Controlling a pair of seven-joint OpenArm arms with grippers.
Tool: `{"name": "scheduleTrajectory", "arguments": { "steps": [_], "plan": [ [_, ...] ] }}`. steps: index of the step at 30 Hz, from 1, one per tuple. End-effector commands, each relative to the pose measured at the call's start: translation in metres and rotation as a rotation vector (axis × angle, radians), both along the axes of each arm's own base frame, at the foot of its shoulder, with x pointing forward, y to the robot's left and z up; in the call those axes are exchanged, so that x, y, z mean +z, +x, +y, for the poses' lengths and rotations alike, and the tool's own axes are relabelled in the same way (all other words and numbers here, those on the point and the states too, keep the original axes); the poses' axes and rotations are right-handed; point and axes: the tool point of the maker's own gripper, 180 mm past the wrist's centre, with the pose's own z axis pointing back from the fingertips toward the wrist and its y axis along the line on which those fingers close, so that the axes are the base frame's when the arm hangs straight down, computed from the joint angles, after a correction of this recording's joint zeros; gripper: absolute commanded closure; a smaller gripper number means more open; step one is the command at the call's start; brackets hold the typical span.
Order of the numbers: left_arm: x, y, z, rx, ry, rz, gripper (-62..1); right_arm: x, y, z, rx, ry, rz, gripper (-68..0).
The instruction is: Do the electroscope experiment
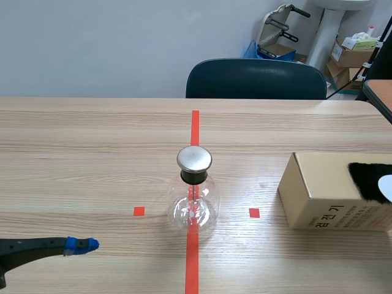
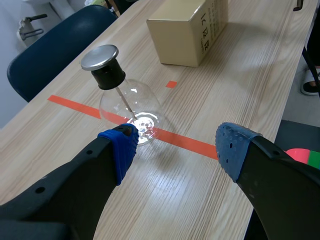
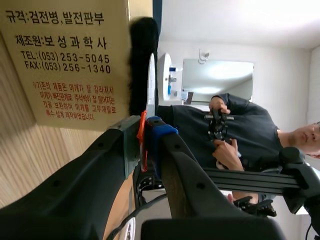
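A light wooden table [image 1: 92, 141] with long straight grain is shown, marked with orange-red tape lines and squares. A dark teal padded chair [image 1: 256, 79] is set just behind its far edge. A plain pale grey-blue wall [image 1: 92, 43] is seen beyond. In the far right corner, brown cardboard boxes [image 1: 350, 56] are stacked beside a white round column [image 1: 323, 30], with a folded grey metal frame [image 1: 278, 24] and a blue bag [image 1: 252, 49] near them. A second brown tabletop's corner [image 1: 380, 92] is cut off at the right. Dark grey floor [image 2: 295, 135] is seen past the table edge. A white ceiling [image 3: 240, 20] is evenly lit.
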Motion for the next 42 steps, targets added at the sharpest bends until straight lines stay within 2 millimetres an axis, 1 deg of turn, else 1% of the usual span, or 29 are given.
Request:
{"name": "scheduleTrajectory", "arguments": {
  "steps": [1,4,6,9,11,15,17,18,22,24,25,26,29,30,31,32,33,36,37,38,39,40,42],
  "plan": [
    [0.012,0.002,-0.005,-0.013,-0.029,-0.026,-36.2,0.011,0.006,-0.007,-0.015,-0.060,-0.056,-1.9],
    [0.013,0.003,-0.005,-0.013,-0.028,-0.029,-36.2,0.002,0.007,-0.013,-0.048,-0.077,-0.029,-1.9],
    [0.013,0.003,-0.005,-0.014,-0.028,-0.031,-36.2,0.000,0.009,-0.017,-0.075,-0.080,-0.025,-1.9],
    [0.012,0.001,-0.006,-0.025,-0.018,-0.039,-36.2,-0.001,0.011,-0.019,-0.083,-0.086,-0.027,-1.9],
    [0.011,0.000,-0.006,-0.036,-0.009,-0.046,-36.2,-0.001,0.012,-0.010,-0.036,-0.082,-0.025,-1.9],
    [0.011,0.000,-0.006,-0.037,-0.009,-0.046,-36.2,-0.006,0.006,0.022,0.143,-0.066,-0.006,-1.9],
    [0.011,0.000,-0.006,-0.036,-0.008,-0.046,-36.2,-0.007,0.005,0.026,0.151,-0.056,-0.005,-1.9],
    [0.011,0.000,-0.006,-0.036,-0.007,-0.046,-36.2,-0.007,0.006,0.022,0.113,-0.053,-0.009,-1.9],
    [0.011,0.000,-0.006,-0.036,-0.007,-0.045,-36.2,-0.004,0.010,-0.016,-0.126,-0.059,-0.029,-1.9],
    [0.012,0.000,-0.007,-0.038,-0.014,-0.049,-36.2,-0.003,0.010,-0.021,-0.146,-0.063,-0.031,-1.9],
    [0.015,-0.001,-0.008,-0.043,-0.028,-0.057,-36.2,-0.004,0.010,-0.018,-0.125,-0.065,-0.028,-1.9],
    [0.020,-0.002,-0.009,-0.051,-0.050,-0.068,-36.2,-0.005,0.010,-0.010,-0.083,-0.065,-0.023,-1.9],
    [0.029,-0.004,-0.011,-0.065,-0.097,-0.091,-36.2,-0.008,0.007,0.021,0.090,-0.051,-0.007,-1.9],
    [0.030,-0.004,-0.011,-0.066,-0.100,-0.093,-36.2,-0.009,0.005,0.028,0.131,-0.048,-0.003,-1.9],
    [0.030,-0.004,-0.011,-0.066,-0.100,-0.093,-36.2,-0.009,0.004,0.030,0.144,-0.046,-0.002,-1.9],
    [0.030,-0.004,-0.011,-0.066,-0.100,-0.093,-36.2,-0.009,0.005,0.028,0.129,-0.045,-0.004,-1.9],
    [0.030,-0.004,-0.011,-0.066,-0.100,-0.093,-36.2,-0.008,0.007,0.019,0.077,-0.046,-0.011,-1.9],
    [0.030,-0.004,-0.011,-0.066,-0.100,-0.093,-36.2,-0.004,0.010,-0.016,-0.124,-0.063,-0.029,-1.9],
    [0.030,-0.004,-0.011,-0.066,-0.100,-0.093,-36.2,-0.003,0.010,-0.023,-0.160,-0.067,-0.032,-1.9],
    [0.030,-0.004,-0.011,-0.066,-0.100,-0.093,-36.2,-0.003,0.010,-0.025,-0.166,-0.069,-0.033,-1.9],
    [0.029,-0.004,-0.011,-0.066,-0.100,-0.093,-36.2,-0.003,0.011,-0.022,-0.149,-0.071,-0.031,-1.9],
    [0.029,-0.004,-0.011,-0.066,-0.100,-0.093,-36.2,-0.004,0.011,-0.014,-0.101,-0.069,-0.027,-1.9],
    [0.029,-0.004,-0.011,-0.066,-0.100,-0.093,-36.2,-0.007,0.009,0.010,0.034,-0.059,-0.013,-1.9]
  ]
}}
